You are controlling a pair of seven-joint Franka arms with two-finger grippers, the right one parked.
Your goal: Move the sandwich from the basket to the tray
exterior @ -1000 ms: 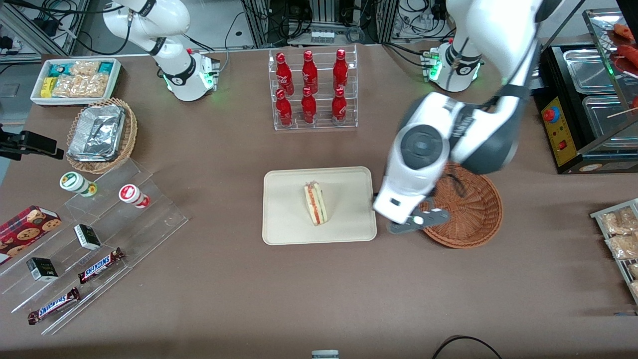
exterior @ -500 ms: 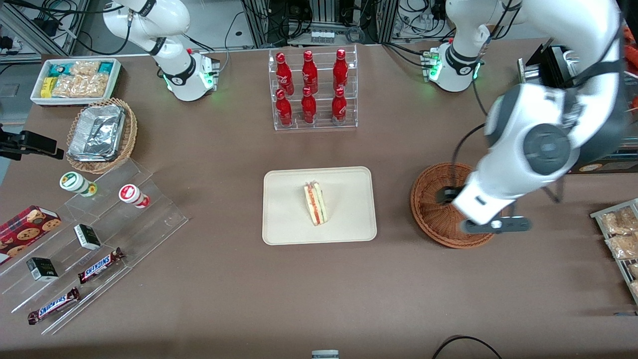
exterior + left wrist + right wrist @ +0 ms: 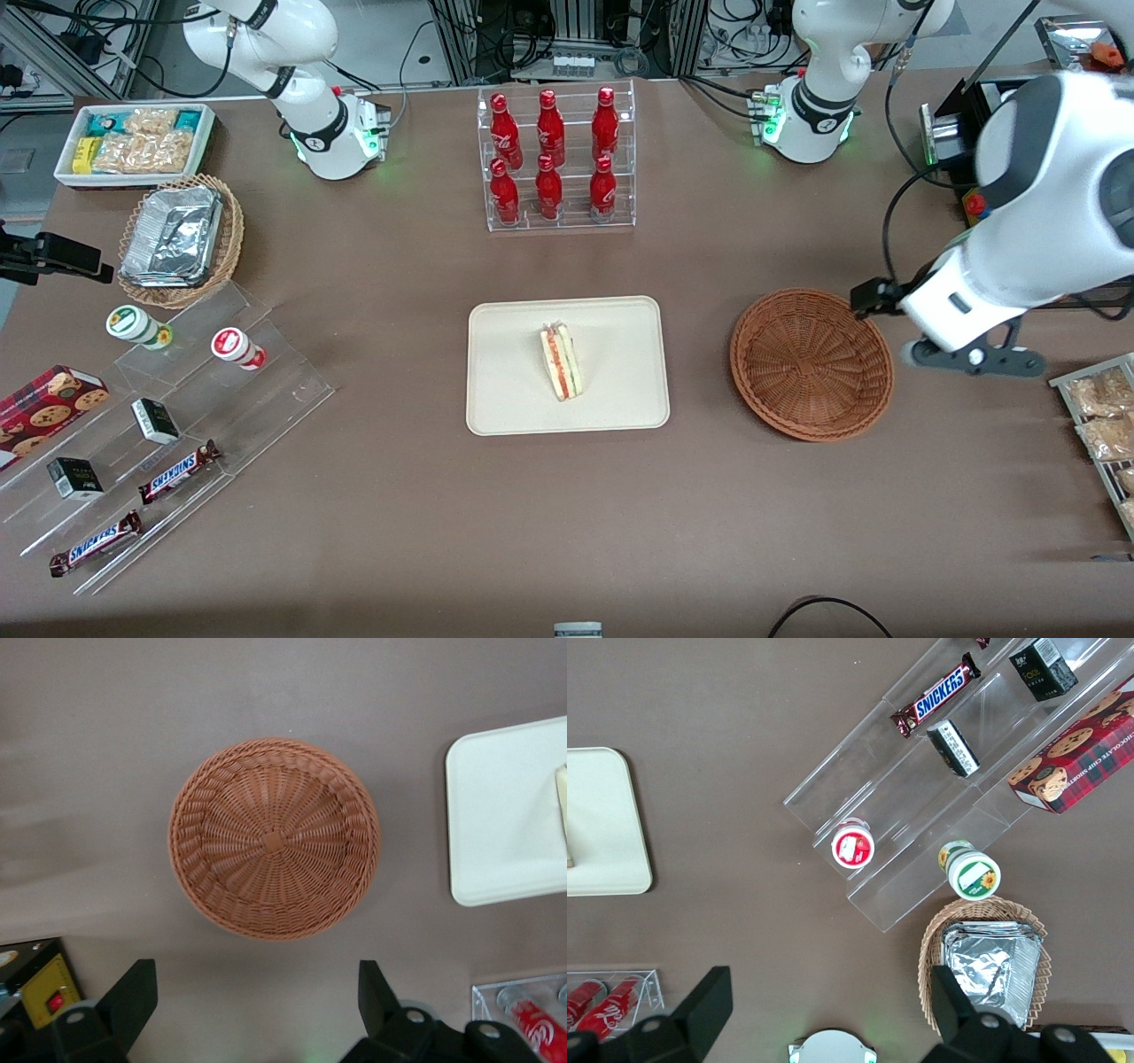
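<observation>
From the front we see the sandwich (image 3: 562, 361) lying on the tray (image 3: 620, 409) and the basket (image 3: 811, 363) empty; our gripper (image 3: 970, 359), above the basket half a second ago, has drawn off toward the working arm's end of the table. In the left wrist view its fingers (image 3: 133, 992) stand spread wide and empty, so we judge the task finished.

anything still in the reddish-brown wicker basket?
No. The round reddish-brown wicker basket shows only bare weave; the open claw hovers beside it holding nothing.
</observation>
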